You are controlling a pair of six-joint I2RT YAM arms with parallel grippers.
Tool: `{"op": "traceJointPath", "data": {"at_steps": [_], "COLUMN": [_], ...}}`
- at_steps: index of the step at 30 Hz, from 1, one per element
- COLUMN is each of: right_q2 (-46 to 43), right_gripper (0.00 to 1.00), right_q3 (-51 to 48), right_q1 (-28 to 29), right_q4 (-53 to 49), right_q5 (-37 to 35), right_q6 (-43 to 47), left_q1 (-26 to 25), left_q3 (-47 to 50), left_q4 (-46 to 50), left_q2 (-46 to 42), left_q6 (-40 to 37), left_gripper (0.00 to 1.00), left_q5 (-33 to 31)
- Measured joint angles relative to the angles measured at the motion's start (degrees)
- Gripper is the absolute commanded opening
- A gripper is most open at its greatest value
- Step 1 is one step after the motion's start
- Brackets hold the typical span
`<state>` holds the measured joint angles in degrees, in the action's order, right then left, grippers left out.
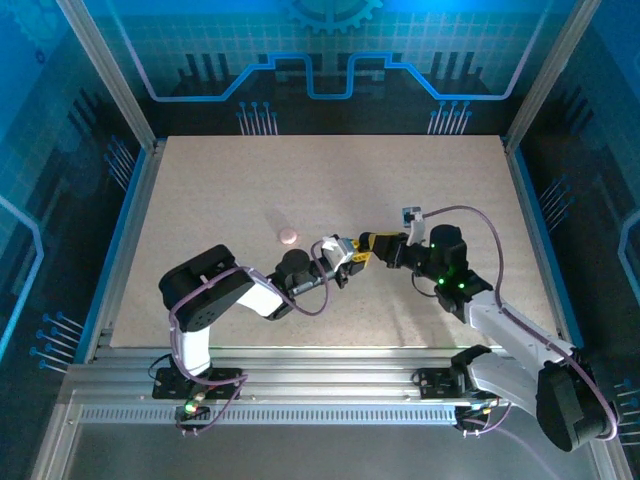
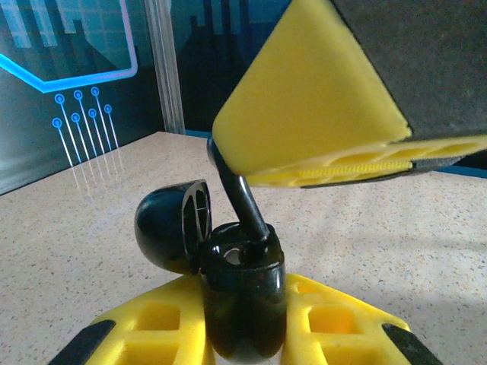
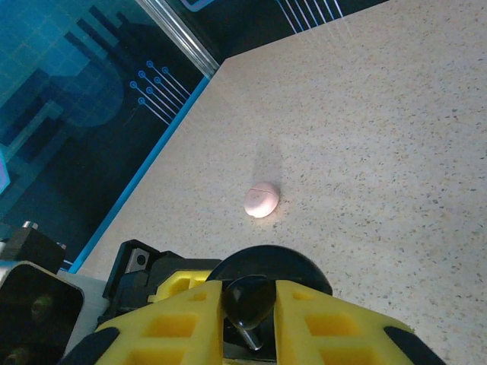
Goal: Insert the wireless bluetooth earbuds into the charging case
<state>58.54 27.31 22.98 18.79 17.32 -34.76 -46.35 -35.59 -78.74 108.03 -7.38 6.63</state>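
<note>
The right pincer half hides the black earbud.

Both arms black with white links, left arm, right arm; yellow cut-out fingers, purple cables, green lights.

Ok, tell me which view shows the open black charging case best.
Left wrist. The black charging case sits close up, lid swung open, a black earbud stem-first at its socket. The right wrist view catches its dark rounded edge behind the yellow fingers; the top view leaves it a tiny dark spot.
</note>
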Motion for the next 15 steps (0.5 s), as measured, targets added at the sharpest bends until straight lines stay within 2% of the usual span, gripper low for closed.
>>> {"op": "traceJointPath", "data": {"at_steps": [15], "right_q2": [-0.02], "right_gripper": [0.23], "right_q3": [0.0], "right_q1": [0.68], "right_q4": [1.42], "right_q5": [-1.95], "right_q6": [0.0], "left_q1": [-0.02], "left_q3": [-1.38], "left_q4": [0.5], "left_q2": [-0.98], "left_q6": [1.46], "left_gripper": [0.12], "left_q5": [-0.85]}}
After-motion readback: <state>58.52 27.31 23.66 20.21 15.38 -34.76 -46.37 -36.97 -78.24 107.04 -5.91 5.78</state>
